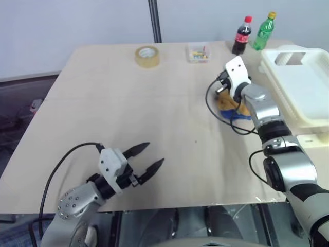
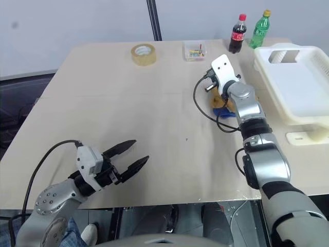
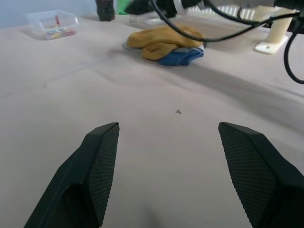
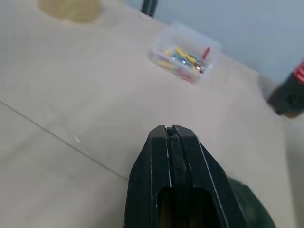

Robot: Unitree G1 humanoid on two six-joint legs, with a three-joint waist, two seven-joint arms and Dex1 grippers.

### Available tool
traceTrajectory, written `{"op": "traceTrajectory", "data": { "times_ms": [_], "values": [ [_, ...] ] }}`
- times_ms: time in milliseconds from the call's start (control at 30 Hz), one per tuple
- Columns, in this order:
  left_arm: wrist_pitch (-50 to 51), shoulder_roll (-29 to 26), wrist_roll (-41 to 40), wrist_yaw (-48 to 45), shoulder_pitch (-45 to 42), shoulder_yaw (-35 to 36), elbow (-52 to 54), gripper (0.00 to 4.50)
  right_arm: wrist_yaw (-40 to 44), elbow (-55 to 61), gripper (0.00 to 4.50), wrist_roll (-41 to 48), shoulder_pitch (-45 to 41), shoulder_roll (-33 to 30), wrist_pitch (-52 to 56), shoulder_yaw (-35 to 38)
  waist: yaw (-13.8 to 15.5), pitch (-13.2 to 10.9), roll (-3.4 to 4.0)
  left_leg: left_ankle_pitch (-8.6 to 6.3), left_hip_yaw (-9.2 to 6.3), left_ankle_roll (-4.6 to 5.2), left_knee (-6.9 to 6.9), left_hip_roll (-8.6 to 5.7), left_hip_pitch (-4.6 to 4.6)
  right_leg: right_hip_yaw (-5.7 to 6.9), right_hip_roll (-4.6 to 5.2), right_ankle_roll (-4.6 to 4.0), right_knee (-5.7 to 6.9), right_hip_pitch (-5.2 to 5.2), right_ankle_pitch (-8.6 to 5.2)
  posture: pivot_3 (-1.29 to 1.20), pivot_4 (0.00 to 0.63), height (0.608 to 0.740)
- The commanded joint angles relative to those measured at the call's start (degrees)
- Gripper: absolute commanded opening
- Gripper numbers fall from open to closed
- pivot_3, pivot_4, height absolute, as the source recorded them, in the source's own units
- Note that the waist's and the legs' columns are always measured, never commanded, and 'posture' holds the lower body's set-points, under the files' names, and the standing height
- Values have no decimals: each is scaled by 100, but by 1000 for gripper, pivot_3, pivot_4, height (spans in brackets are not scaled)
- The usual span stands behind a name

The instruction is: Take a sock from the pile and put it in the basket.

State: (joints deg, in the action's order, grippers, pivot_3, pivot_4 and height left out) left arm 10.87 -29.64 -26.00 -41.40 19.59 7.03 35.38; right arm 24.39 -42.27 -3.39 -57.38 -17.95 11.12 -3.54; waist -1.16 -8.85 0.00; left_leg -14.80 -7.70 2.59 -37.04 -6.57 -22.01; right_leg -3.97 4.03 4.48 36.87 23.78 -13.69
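A pale wooden tabletop (image 1: 128,118) fills the scene, a white basket (image 1: 303,87) at its 3 o'clock edge. The pile (image 3: 164,43), mustard sock (image 3: 159,40) on top of a blue one, lies just left of the basket, under the right gripper (image 4: 172,135), whose jaws are pressed together with no fabric visible between them. The left gripper (image 1: 146,159) rests at 7 o'clock, jaws apart. Judged best: open the right jaws, lower them onto the pile, close on a sock, lift clear, then swing toward 3 o'clock
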Motion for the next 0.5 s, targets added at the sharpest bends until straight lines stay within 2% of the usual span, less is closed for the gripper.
{"op": "traceTrajectory", "data": {
  "times_ms": [33,67,100,133,233,433,500],
  "values": [
    [-149,8,34,-8,72,-8,66,3594,-184,-61,562,-211,51,-135,-82,-63,14,0,0,0,0,0,0,-1,0,1,1,0,0,0,0,0,150,739],
    [-154,6,29,-5,75,-4,65,3594,-231,-181,857,-220,1,-134,-102,-43,13,-1,1,0,0,0,-1,-1,-1,1,1,0,0,0,0,0,150,739],
    [-158,1,28,-3,73,4,55,3594,-271,-325,1469,-230,-70,-123,-123,-32,13,-1,1,0,1,0,-1,-2,-2,0,1,0,1,0,0,0,150,739],
    [-162,-3,32,1,73,9,47,3594,-299,-452,1774,-241,-134,-110,-131,-27,12,-1,1,0,1,0,-1,-2,-2,0,1,0,2,0,0,0,150,739],
    [-200,-11,57,-13,92,10,15,3594,-402,-936,3063,-272,-345,-46,-157,-28,-20,-2,3,1,2,-1,0,-2,-2,-2,0,0,2,1,0,0,150,739],
    [-258,-9,95,10,82,17,-18,3594,-327,-1618,3063,-225,-657,98,-78,-13,-105,-2,3,1,2,-1,2,-2,-2,-4,0,0,2,1,0,0,150,739],
    [-269,-6,109,12,84,18,-22,3594,-385,-1776,2512,-225,-728,102,-100,13,-113,-2,4,1,1,-1,2,-2,-1,-3,0,0,2,1,0,0,150,739]
  ]
}}
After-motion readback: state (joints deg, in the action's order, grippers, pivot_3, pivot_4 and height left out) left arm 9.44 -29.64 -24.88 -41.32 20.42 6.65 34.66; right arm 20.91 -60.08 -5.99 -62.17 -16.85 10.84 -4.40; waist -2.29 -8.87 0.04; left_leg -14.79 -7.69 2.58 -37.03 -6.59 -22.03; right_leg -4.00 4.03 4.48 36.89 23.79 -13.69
